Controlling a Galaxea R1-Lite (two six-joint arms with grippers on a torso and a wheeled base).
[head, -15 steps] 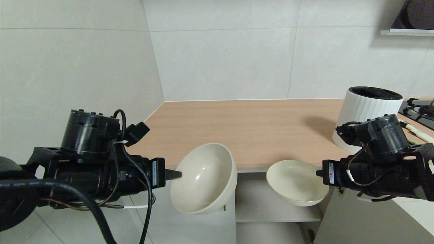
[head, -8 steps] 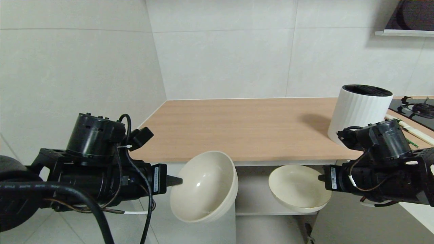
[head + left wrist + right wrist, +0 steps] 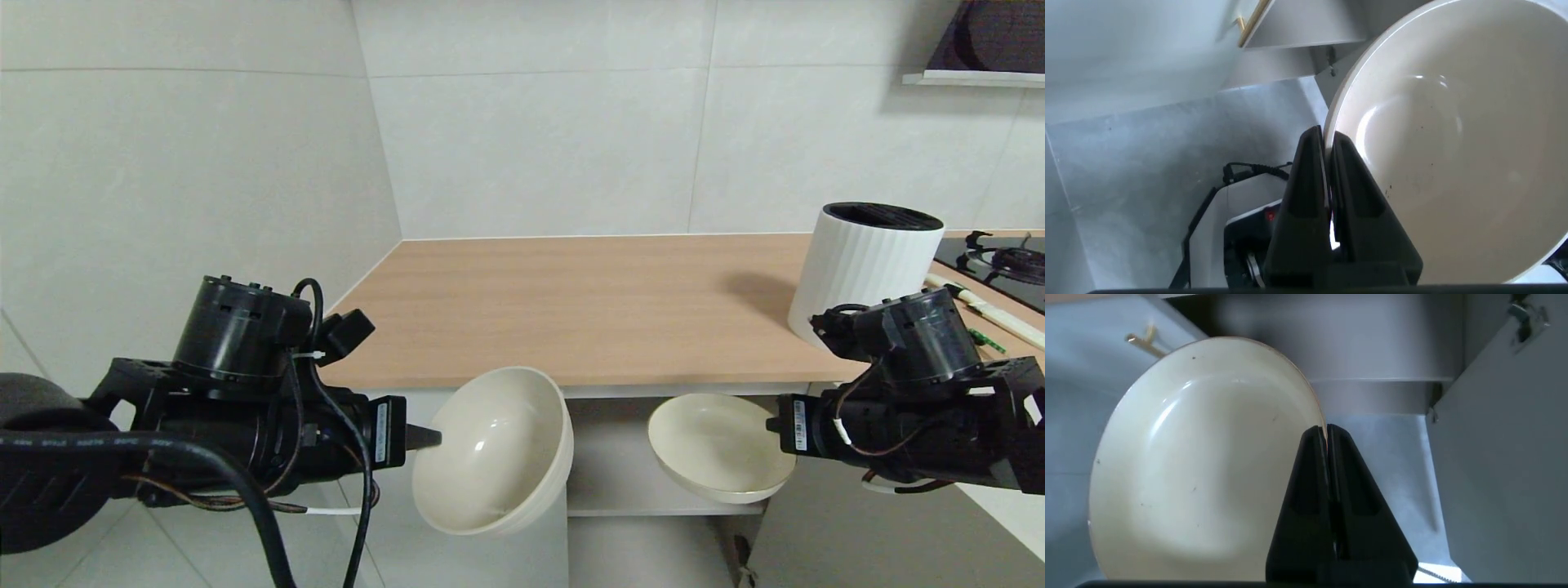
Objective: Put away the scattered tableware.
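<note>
From my head camera I see my left gripper point(image 3: 431, 439) and my right gripper point(image 3: 771, 425) held out side by side, in front of the wooden counter point(image 3: 588, 310) and just below its front edge. Each carries a piece of cream tableware. The deep bowl point(image 3: 490, 449) hangs off my left, tipped up so its hollow faces the camera. The shallow bowl point(image 3: 718, 445) sits off my right, closer to level, in front of the open cabinet shelf point(image 3: 637, 498). The two dishes are apart from each other. On the counter to my right stands a white ribbed container point(image 3: 865, 273); a gas hob point(image 3: 1008, 261) lies farther right, and a pale stick point(image 3: 992, 314) rests between them.

The wrist cameras add the grip itself, seen from close behind. My left fingers point(image 3: 1308, 180) are drawn almost together, one on the inside of the deep bowl's rim and one on the outside, pinching the thin wall. Past the bowl I see grey floor tiles point(image 3: 1143, 163) and a gold handle point(image 3: 1253, 20). My right fingers point(image 3: 1310, 482) are just as narrow, clamped across the rim of the shallow bowl, with a cabinet door and its hinge point(image 3: 1527, 314) off to one side
</note>
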